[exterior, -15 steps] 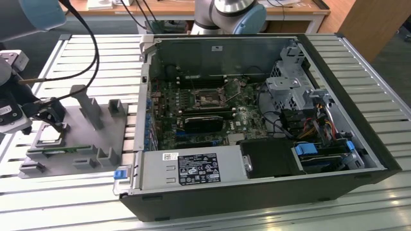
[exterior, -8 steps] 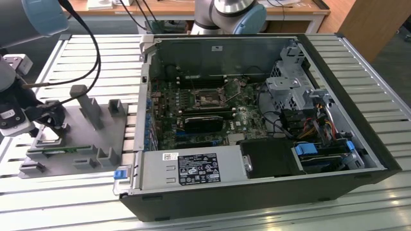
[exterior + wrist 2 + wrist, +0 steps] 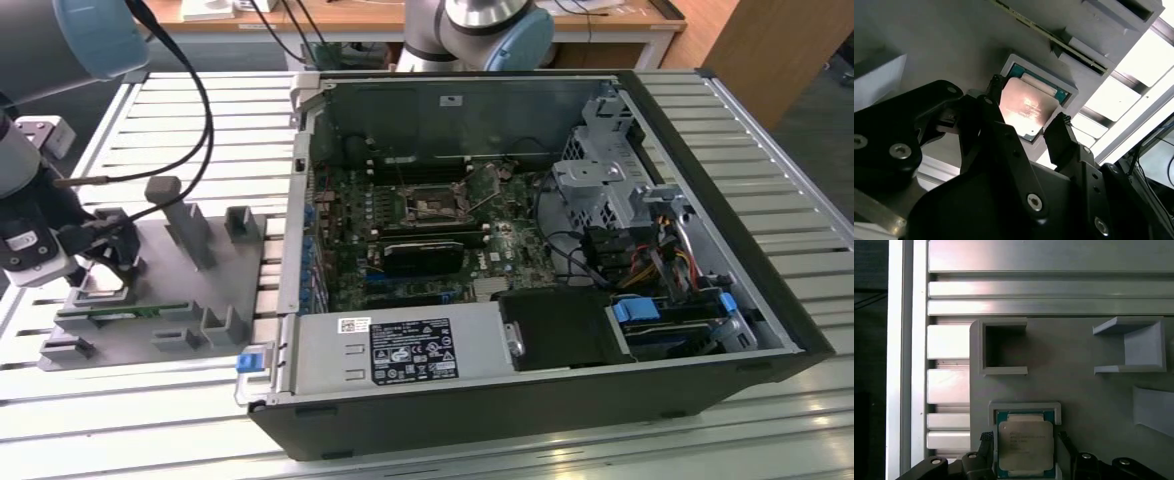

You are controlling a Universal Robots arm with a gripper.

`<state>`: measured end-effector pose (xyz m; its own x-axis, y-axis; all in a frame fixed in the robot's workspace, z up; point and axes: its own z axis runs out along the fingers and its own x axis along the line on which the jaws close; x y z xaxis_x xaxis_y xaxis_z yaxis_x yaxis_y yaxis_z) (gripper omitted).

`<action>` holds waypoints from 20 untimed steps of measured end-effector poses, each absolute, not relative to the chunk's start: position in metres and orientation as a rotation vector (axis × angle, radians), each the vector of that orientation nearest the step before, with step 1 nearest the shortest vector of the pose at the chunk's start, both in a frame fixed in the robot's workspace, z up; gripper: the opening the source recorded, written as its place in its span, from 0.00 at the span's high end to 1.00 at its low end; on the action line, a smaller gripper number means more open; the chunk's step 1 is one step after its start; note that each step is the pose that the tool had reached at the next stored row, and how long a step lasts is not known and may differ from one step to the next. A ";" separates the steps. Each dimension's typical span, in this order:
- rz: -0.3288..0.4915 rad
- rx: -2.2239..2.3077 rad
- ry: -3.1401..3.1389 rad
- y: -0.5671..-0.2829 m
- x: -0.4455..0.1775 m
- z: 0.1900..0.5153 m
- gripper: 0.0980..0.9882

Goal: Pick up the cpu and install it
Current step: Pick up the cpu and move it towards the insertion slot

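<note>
The black two-fingered gripper (image 3: 1024, 439) hung spread open, its fingers (image 3: 1059, 131) straddling the flat, silver-topped square cpu (image 3: 1025, 445), which lay in its recess on the grey plastic fixture plate (image 3: 1079, 390). A clean lift likely called for closing squarely on opposite edges. The exterior view added the open black computer case (image 3: 534, 410), close beside the plate.

The cpu (image 3: 1025, 445), a square chip with a silver top and a green rim, lies flat and face-up in a square pocket of the grey holder (image 3: 1094, 405).
</note>
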<state>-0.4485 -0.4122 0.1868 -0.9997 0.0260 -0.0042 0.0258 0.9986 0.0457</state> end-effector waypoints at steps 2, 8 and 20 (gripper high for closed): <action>0.072 0.043 3.136 -0.412 -0.448 0.186 0.41; 0.072 0.034 3.136 -0.412 -0.447 0.185 0.41; 0.076 0.033 3.136 -0.412 -0.446 0.185 0.50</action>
<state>-0.4464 -0.4122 0.1851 -0.9998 0.0214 -0.0041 0.0212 0.9986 0.0484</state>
